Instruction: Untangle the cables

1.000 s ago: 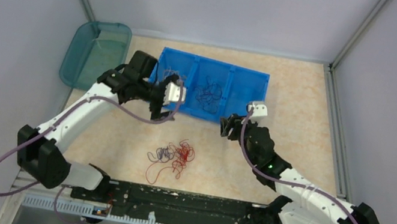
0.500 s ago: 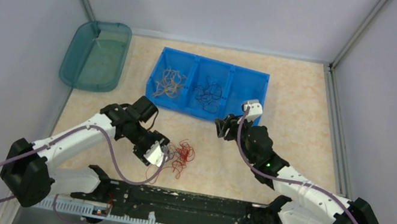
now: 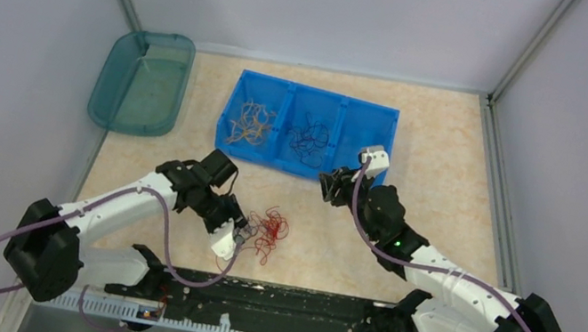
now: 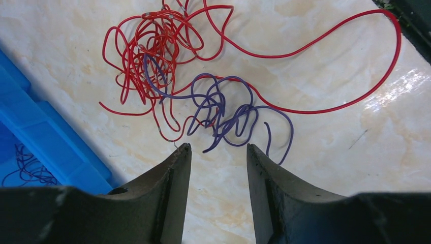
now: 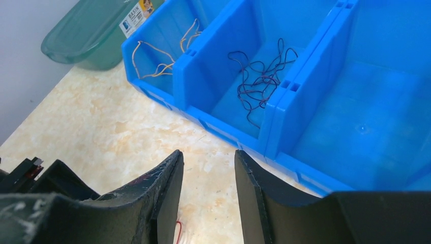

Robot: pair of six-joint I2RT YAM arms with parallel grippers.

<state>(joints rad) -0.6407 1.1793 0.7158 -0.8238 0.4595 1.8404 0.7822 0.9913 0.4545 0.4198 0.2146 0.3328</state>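
A tangle of red cables (image 4: 152, 46) with a purple cable (image 4: 223, 109) wound into it lies on the table. In the top view that tangle (image 3: 267, 232) sits near the front. My left gripper (image 4: 218, 148) hovers just short of the purple cable's loose end, open with only bare table between its fingers. It shows in the top view as well, left gripper (image 3: 237, 234). My right gripper (image 3: 329, 186) hangs in front of the blue bin (image 3: 321, 92), open and holding nothing. Orange cables (image 5: 162, 66) and dark purple cables (image 5: 259, 81) lie in two of the bin's compartments.
The bin's right compartment (image 5: 356, 101) holds nothing. A teal basin (image 3: 142, 82) stands at the back left. The black rail (image 3: 268, 301) with the arm bases runs along the near edge. Grey walls close in both sides and the back.
My left arm swung from over the bin down to the tangle near the front, and its jaws narrowed. My right gripper shifted slightly left and narrowed too.
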